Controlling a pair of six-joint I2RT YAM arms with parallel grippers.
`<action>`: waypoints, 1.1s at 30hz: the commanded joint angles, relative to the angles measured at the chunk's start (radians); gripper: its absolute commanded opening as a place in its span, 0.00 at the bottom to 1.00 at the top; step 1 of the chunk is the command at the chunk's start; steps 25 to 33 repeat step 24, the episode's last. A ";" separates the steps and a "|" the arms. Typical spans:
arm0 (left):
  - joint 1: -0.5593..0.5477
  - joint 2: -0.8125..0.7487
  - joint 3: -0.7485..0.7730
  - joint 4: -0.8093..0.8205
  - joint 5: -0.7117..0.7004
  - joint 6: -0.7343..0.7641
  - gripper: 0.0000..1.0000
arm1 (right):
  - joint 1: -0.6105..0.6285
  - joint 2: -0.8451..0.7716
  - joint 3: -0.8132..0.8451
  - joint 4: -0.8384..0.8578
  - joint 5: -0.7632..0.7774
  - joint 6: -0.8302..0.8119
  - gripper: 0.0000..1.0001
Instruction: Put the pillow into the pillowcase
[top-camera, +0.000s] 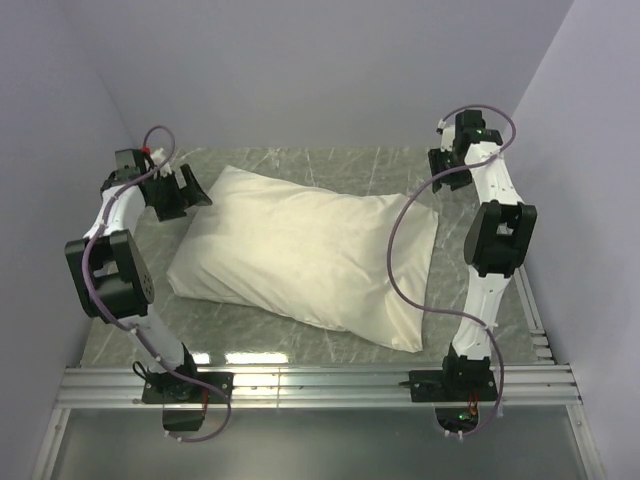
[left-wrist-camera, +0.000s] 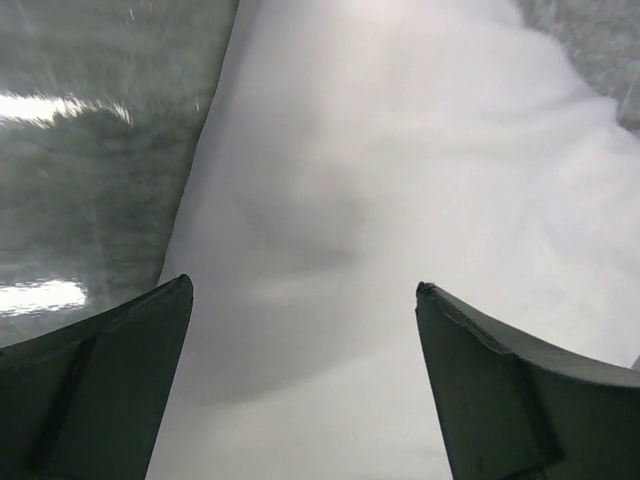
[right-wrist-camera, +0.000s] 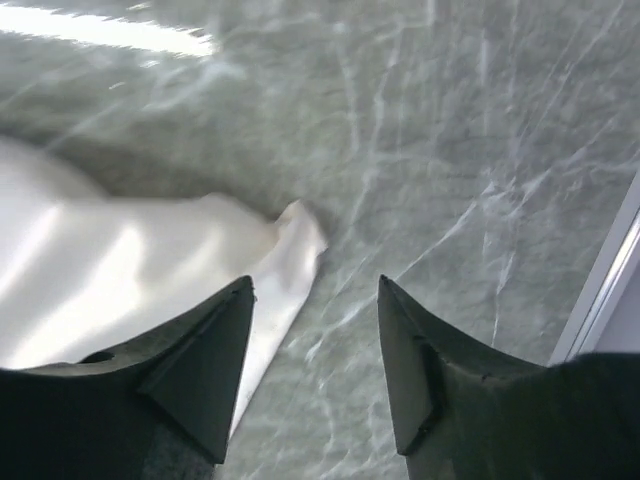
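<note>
The pillowcase (top-camera: 300, 255) lies plump and filled out on the marble table, slanting from back left to front right. The pillow does not show; only plain cream fabric is visible. My left gripper (top-camera: 197, 190) is at the pillowcase's back left corner. In the left wrist view it (left-wrist-camera: 302, 285) stands wide open just over the cream fabric (left-wrist-camera: 400, 200), holding nothing. My right gripper (top-camera: 442, 172) hovers off the back right corner. In the right wrist view it (right-wrist-camera: 315, 282) is open over bare table, and a flat corner of the pillowcase (right-wrist-camera: 285, 250) lies just beside its left finger (right-wrist-camera: 215, 350).
The green-grey marble table (top-camera: 300, 340) is boxed in by pale walls at the left, back and right. An aluminium rail (top-camera: 320, 385) carrying both arm bases runs along the front. More rail (right-wrist-camera: 600, 290) edges the right side.
</note>
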 joint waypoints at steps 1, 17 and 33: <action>-0.004 -0.169 0.077 -0.036 -0.046 0.085 0.99 | 0.012 -0.213 -0.050 -0.056 -0.145 0.010 0.66; -0.004 -0.549 -0.197 -0.033 -0.069 0.258 0.99 | 0.014 -1.181 -0.952 0.108 -0.343 0.058 0.97; -0.004 -0.609 -0.268 -0.017 -0.094 0.268 0.99 | 0.016 -1.270 -1.063 0.133 -0.345 0.076 0.98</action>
